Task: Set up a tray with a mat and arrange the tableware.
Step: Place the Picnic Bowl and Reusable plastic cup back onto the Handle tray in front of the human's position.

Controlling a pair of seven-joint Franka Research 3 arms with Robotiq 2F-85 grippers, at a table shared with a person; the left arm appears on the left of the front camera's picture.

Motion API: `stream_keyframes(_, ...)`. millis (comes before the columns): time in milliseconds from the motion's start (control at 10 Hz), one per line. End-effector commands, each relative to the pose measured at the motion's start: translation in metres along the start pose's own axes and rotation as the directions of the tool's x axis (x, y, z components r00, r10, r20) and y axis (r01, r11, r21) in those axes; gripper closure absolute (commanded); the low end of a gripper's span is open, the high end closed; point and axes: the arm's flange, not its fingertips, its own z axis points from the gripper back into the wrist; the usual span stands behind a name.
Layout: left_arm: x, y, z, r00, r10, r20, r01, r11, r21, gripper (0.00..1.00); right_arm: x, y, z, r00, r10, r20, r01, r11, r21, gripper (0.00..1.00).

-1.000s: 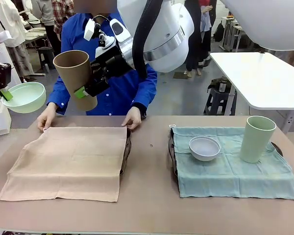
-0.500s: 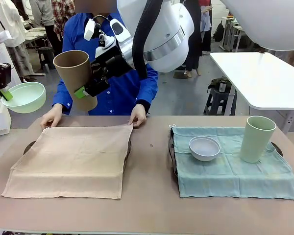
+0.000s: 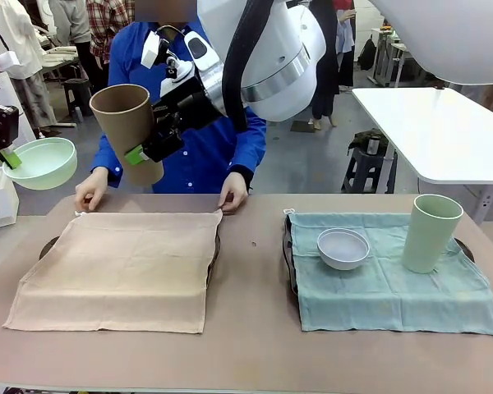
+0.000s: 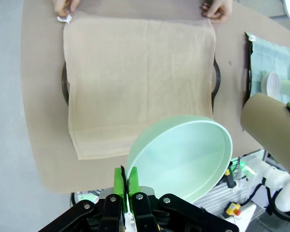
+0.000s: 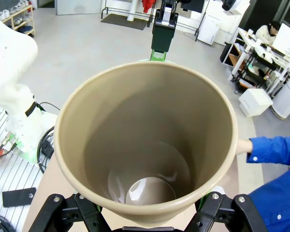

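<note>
tan mat (image 3: 119,269) lay flat over a tray (image 3: 214,246), long axis left-right, person's hands (image 3: 232,192) at its far corners, left gripper (image 4: 125,181) pinched shut on tilted mint bowl (image 4: 183,157), right gripper (image 3: 141,153) clasped tilted tan cup (image 3: 127,127), mouth up-left

I'm working in what looks like a robotics lab or open workshop hall. Past the brown table (image 3: 255,353) I see a grey concrete floor (image 3: 312,168), a white worktable (image 3: 444,131) with a black stool (image 3: 368,168) beside it, and people standing about farther back. My right wrist camera shows desks with a monitor (image 5: 286,36), white cabinets (image 5: 253,101), cables on the floor and another white robot arm (image 5: 12,77).
</note>
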Motion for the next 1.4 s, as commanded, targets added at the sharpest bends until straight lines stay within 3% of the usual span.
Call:
stream_keyframes(0, 0.001, 0.000, 0.001, 1.000, 0.008, 0.006, -0.008, 1.000, 0.012, 1.00, 0.001, 0.001, 0.000, 1.000, 0.001, 0.001, -0.001, 1.000, 0.001, 0.15)
stream_keyframes(200, 0.000, 0.000, 0.000, 1.000, 0.000, 0.000, 0.000, 1.000, 0.000, 0.96, 0.000, 0.000, 0.000, 1.000, 0.000, 0.000, 0.000, 1.000, 0.000, 0.15)
stream_keyframes(600, 0.034, 0.013, -0.060, 0.995, -0.098, 0.000, 0.098, 0.993, 0.071, 0.96, -0.081, -0.031, -0.017, 0.999, 0.044, 0.019, -0.045, 0.998, 0.043, 0.15)
stream_keyframes(1000, 0.052, 0.022, -0.118, 0.993, -0.072, -0.098, 0.081, 0.992, 0.092, 0.96, -0.137, -0.045, -0.042, 0.993, 0.014, 0.114, -0.022, 0.997, 0.072, 0.15)
stream_keyframes(1300, 0.064, 0.026, -0.151, 0.987, -0.048, -0.154, 0.065, 0.992, 0.105, 0.96, -0.163, -0.052, -0.062, 0.993, -0.032, 0.112, 0.020, 0.994, 0.105, 0.15)
